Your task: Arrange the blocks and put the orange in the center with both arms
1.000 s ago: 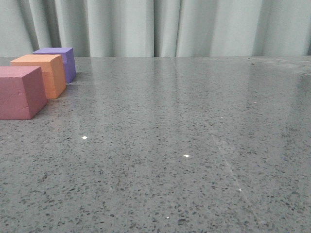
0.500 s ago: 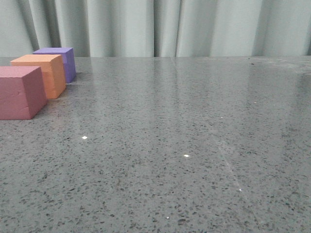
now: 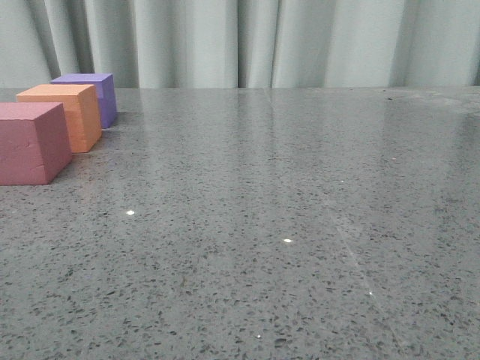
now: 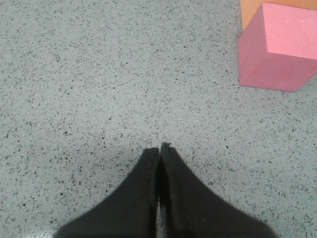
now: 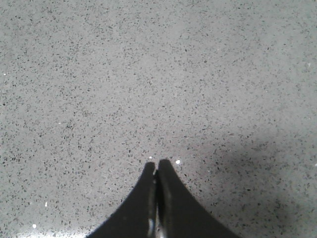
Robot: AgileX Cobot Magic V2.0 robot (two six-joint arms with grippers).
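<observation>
Left gripper [image 4: 158,148]: your jaws are clenched, tip pressed to tip, nothing between them. They hang over bare table [image 4: 99,74], a soft shadow under the tips. The nearest block is well apart from them.

Right gripper [image 5: 156,164]: your jaws are likewise clenched on nothing, fingers meeting along their length. You have only speckled stone around them in the right wrist view, with a darker shadow band to one side. No block shows there.

Pink block [image 3: 30,142]: you find it at the near left edge of the table in the front view, partly cut by the frame, resting flat. In the left wrist view it sits in a corner of the picture, one top face and two side faces showing.

Orange block [image 3: 64,116]: the item you are to centre stands just behind the pink one, on the far left, well away from the middle of the table. You cannot tell whether the two touch. In the left wrist view only a sliver of it shows beyond the pink block.

Purple block [image 3: 94,94]: rearmost of the three, just behind the orange one, near the table's back edge.

Curtain [image 3: 255,41]: pale, pleated, hanging behind the table across the whole front view.
</observation>
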